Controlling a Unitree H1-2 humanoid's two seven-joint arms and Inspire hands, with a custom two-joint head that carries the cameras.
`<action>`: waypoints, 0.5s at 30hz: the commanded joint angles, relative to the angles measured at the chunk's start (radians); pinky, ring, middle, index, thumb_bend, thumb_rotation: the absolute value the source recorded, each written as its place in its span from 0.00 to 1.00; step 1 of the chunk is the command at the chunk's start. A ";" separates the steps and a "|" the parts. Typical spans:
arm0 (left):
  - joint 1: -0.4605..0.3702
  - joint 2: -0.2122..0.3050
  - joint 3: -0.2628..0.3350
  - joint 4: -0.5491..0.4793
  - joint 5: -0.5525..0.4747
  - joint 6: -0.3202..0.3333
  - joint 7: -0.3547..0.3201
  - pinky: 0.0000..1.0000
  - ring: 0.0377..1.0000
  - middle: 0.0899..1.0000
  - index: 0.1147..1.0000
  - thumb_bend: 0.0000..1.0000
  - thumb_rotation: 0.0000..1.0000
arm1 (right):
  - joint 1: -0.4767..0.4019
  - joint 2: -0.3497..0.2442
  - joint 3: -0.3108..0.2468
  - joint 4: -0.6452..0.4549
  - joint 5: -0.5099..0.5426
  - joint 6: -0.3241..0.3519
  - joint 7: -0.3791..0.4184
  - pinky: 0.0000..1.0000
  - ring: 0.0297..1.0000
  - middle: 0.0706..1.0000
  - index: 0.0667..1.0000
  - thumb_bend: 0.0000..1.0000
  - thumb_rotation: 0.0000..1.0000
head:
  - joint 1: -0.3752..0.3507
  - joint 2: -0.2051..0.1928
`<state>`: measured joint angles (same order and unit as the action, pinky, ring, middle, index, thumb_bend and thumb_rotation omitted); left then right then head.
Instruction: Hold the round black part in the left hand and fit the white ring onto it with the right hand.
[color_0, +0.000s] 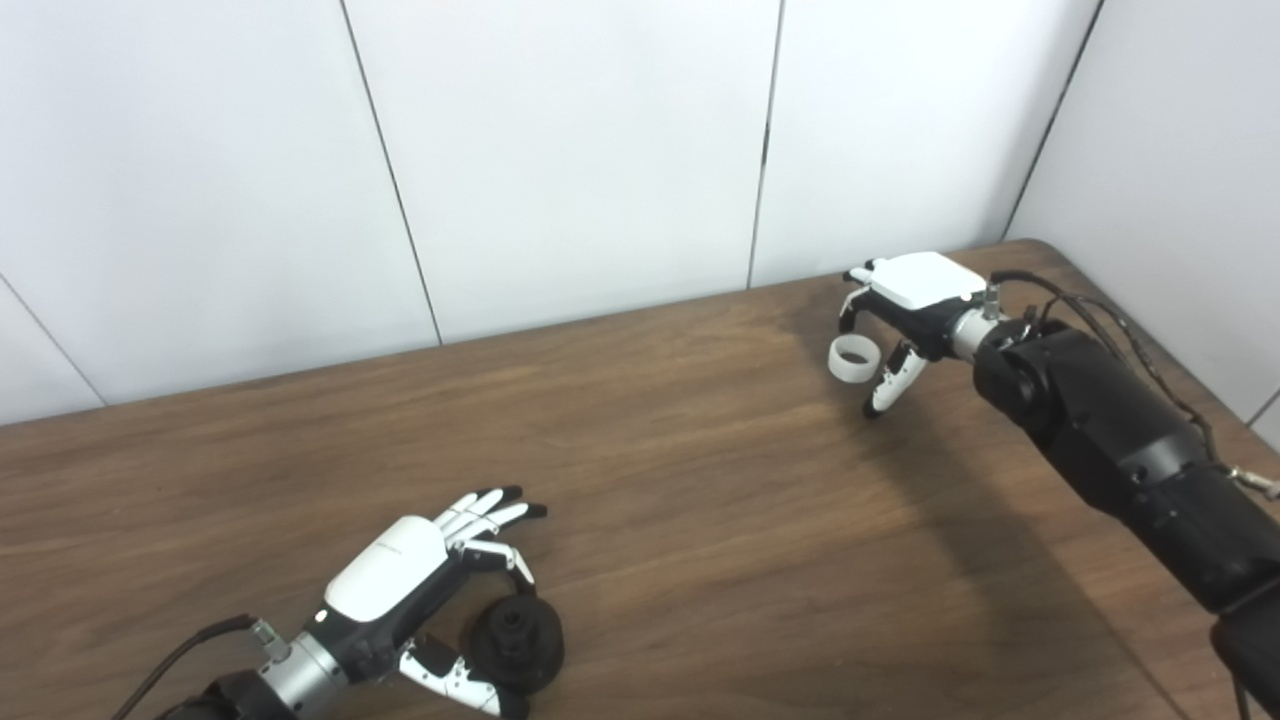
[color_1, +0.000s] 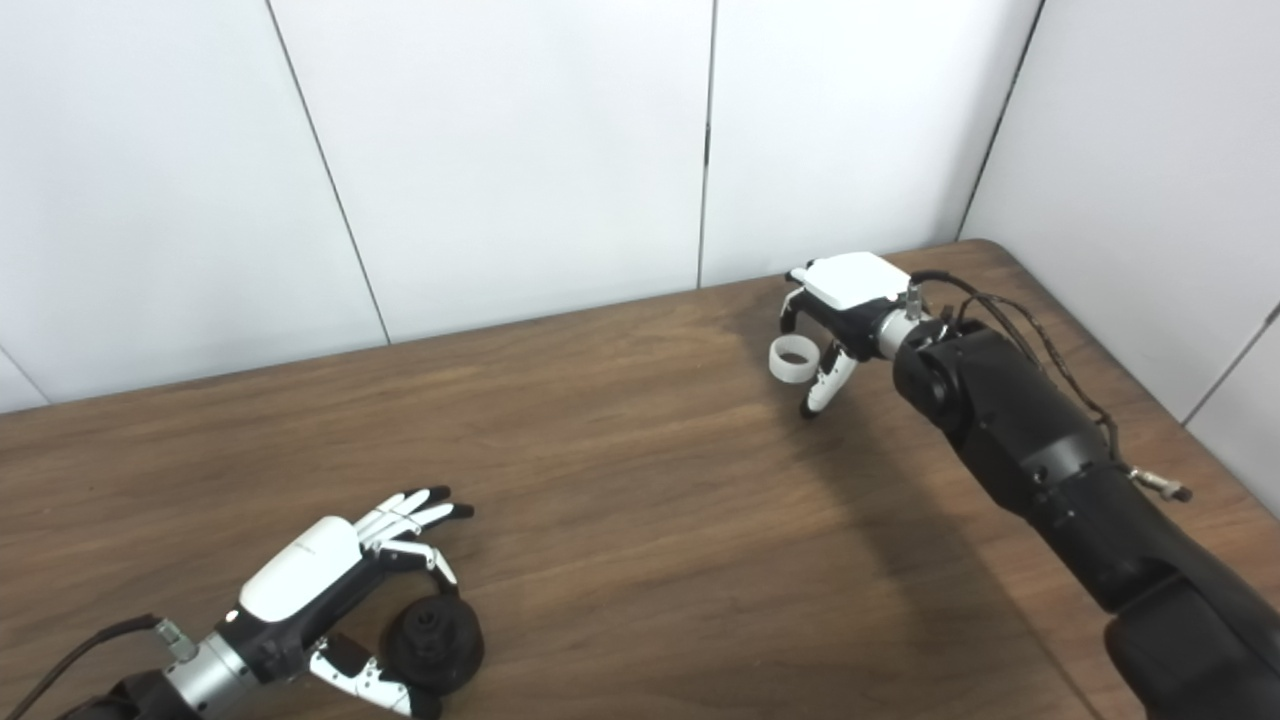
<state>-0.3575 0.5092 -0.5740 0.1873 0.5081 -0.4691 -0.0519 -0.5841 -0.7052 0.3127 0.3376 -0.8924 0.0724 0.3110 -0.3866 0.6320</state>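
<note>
- White wall panels behind, a brown wooden table (color_0: 700, 480) below, and both hands are out over it.
- Left eye view: the left hand (color_0: 400, 590) sits low at the near edge, thumb under and one finger curled over the round black part (color_0: 515, 640), the other fingers stretched out past it. I'd call that a loose grasp; whether the part is lifted or resting on the wood, I can't tell.
- Same view, far corner: the right hand (color_0: 905, 320) hovers palm down with the white ring (color_0: 853, 360) right at its fingertips, just beside the thumb. Looks pinched there, though actual contact is hard to confirm.
- Right eye view: same story. The left hand (color_1: 310, 590) cups the round black part (color_1: 435, 635); the right hand (color_1: 840, 315) has the white ring (color_1: 793, 360) at its fingertips.
- Progress, as I judge it: each piece is with its own hand, but the two are well apart. Bringing them together and seating the ring is all yet to do.
- Writing or brands: none readable on hands, parts or arms.
</note>
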 joint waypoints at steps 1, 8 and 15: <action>0.000 0.027 0.007 -0.012 0.011 0.000 -0.022 1.00 1.00 0.94 0.42 0.52 0.06 | -0.048 -0.031 -0.014 -0.019 -0.001 0.004 -0.008 1.00 1.00 0.96 0.69 0.90 0.32 | 0.000 0.000; 0.000 0.028 0.004 -0.014 0.010 -0.001 -0.015 1.00 1.00 0.94 0.41 0.52 0.07 | -0.045 -0.027 -0.014 -0.009 0.001 -0.001 -0.017 1.00 1.00 0.95 0.66 0.85 0.31 | -0.001 -0.005; 0.014 0.031 0.018 -0.033 -0.002 0.000 -0.031 1.00 1.00 0.94 0.42 0.52 0.06 | -0.047 -0.009 -0.015 0.026 0.016 -0.017 -0.066 1.00 1.00 0.88 0.46 0.56 0.16 | -0.005 -0.001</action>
<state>-0.3431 0.5094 -0.5595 0.1720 0.5040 -0.4692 -0.0662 -0.5885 -0.6973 0.3119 0.3545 -0.8717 0.0646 0.2752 -0.3912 0.6305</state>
